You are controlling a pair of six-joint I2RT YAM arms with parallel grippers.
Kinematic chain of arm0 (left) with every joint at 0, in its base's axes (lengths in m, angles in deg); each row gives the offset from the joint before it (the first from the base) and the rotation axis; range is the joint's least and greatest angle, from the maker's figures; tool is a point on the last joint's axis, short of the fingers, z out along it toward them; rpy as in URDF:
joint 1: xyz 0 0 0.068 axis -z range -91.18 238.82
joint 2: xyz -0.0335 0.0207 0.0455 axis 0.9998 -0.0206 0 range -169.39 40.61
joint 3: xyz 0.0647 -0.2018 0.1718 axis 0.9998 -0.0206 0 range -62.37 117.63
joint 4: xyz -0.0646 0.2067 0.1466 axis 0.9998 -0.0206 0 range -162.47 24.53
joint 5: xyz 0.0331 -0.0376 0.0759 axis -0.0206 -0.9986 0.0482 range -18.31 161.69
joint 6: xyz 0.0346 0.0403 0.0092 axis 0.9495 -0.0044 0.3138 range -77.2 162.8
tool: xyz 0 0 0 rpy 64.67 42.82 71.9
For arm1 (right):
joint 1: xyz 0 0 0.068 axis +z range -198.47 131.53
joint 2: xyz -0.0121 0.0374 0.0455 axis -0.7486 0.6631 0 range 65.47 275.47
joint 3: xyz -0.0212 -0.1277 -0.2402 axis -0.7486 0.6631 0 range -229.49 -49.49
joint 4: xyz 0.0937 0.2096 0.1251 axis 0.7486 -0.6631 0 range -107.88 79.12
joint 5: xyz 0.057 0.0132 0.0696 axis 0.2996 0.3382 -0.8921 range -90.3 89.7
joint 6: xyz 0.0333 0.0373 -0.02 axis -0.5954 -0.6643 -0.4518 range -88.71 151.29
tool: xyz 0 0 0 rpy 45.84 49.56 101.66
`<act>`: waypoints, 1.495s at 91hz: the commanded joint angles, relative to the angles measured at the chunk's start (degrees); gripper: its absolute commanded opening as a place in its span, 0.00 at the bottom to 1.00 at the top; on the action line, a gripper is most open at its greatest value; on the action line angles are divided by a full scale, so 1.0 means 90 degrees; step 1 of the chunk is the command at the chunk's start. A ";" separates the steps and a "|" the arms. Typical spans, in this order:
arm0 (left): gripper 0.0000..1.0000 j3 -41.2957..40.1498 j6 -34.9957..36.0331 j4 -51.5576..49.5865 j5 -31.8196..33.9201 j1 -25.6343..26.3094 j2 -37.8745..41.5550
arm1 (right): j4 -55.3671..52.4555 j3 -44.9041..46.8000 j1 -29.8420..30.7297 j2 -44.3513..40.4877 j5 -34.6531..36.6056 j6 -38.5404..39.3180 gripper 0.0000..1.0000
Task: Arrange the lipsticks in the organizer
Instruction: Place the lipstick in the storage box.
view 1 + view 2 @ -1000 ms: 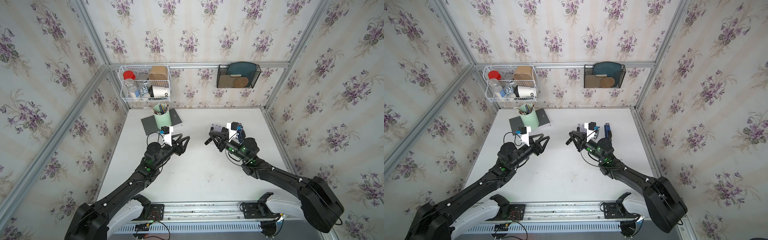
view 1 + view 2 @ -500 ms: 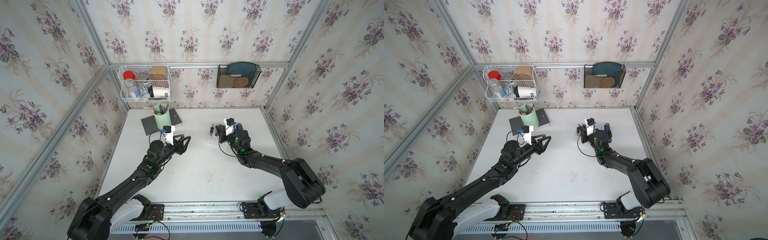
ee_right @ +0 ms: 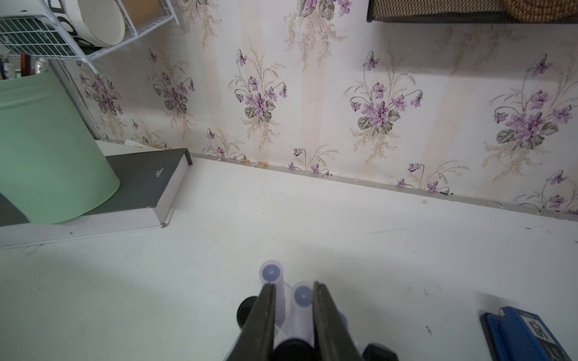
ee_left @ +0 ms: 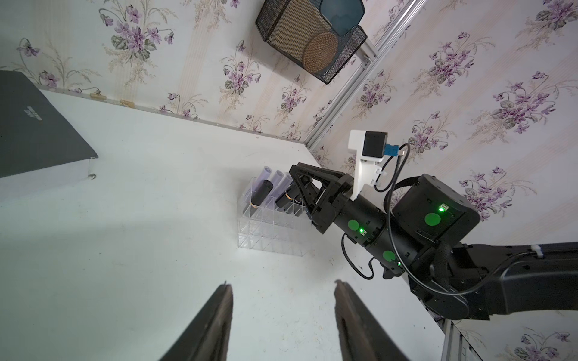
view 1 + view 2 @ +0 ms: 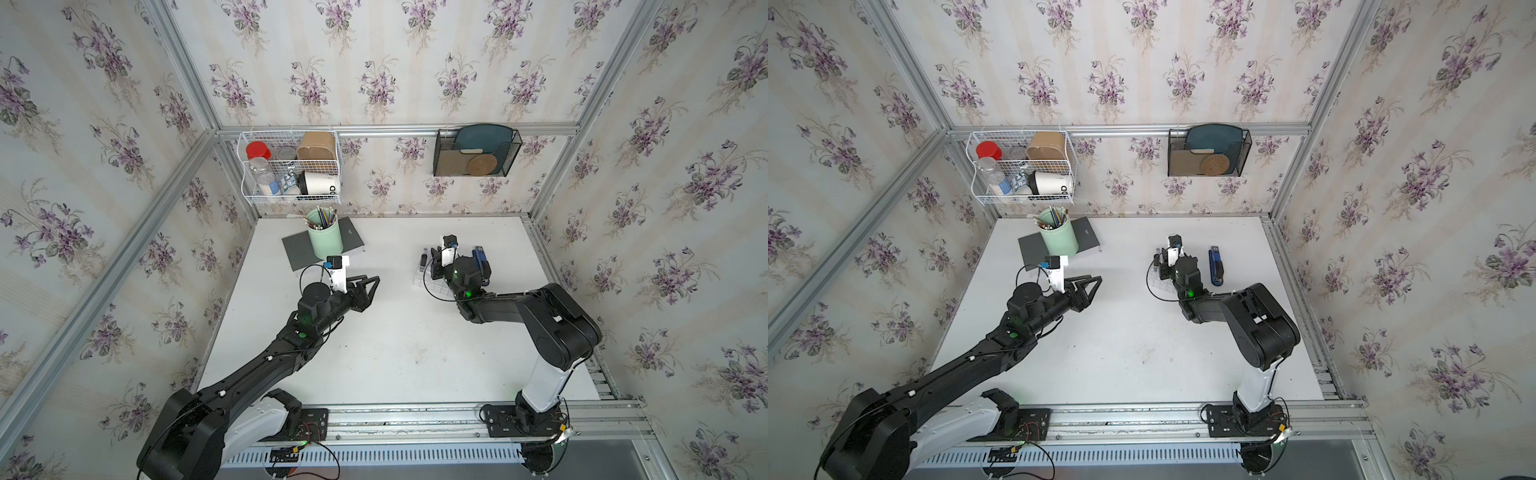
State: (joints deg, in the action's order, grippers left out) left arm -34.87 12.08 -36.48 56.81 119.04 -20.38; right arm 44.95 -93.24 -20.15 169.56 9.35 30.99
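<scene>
Lipsticks (image 3: 301,297): gathered at the organizer (image 4: 272,233), standing in its cells with their tops well above its rim
Lilac lipsticks (image 4: 276,178): three pale tubes side by side along one outer row of the organizer
Black lipstick (image 4: 286,199): glossy, with a gold band, over the organizer's cells just beside the lilac row, caught between the right gripper's fingers
Second black tube (image 4: 262,193): standing in a cell at one end of the organizer, touching the end lilac tube
Organizer: clear plastic grid tray resting on the white table (image 5: 395,353); both top views show only part of it, as the right arm covers the rest
Right gripper (image 3: 293,286): directly over the organizer, jaws pressed in on the black lipstick
Left gripper (image 4: 282,283): well apart from the organizer, pointing towards it, jaws spread over bare table
Stapler (image 5: 1215,266): blue, lying flat near the organizer, on the side away from the left gripper
Pen cup (image 5: 325,239): mint-green, holding pencils, well apart from the organizer beyond the left gripper, standing on a dark notebook (image 5: 296,257)
Mesh holder (image 5: 476,151): black, on the wall behind the organizer
</scene>
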 commanded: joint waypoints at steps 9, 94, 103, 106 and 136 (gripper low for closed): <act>0.56 -0.0061 -0.0091 0.0037 0.0012 -0.0008 0.0081 | 0.0563 -0.0190 0.0003 0.0268 0.0161 -0.0094 0.06; 0.56 -0.0122 0.0131 -0.0387 0.0129 -0.0008 0.0503 | 0.0442 -0.0237 0.0028 0.0524 0.0187 -0.0212 0.32; 0.56 -0.0163 0.0106 -0.0367 0.0164 -0.0008 0.0518 | 0.0474 -0.0206 0.0034 0.0508 0.0174 -0.0199 0.32; 0.56 -0.0165 0.0114 -0.0377 0.0159 -0.0008 0.0510 | 0.0506 -0.0156 0.0036 0.0477 0.0161 -0.0198 0.32; 0.56 0.0117 0.0586 -0.0633 0.0467 -0.0008 0.0380 | -0.0122 0.0081 0.0052 -0.0687 -0.0192 -0.0682 0.40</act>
State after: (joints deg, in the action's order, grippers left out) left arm -34.78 14.64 -42.19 59.07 119.04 -16.82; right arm 47.00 -92.47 -19.82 166.66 9.24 27.12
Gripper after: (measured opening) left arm 0.561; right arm 0.395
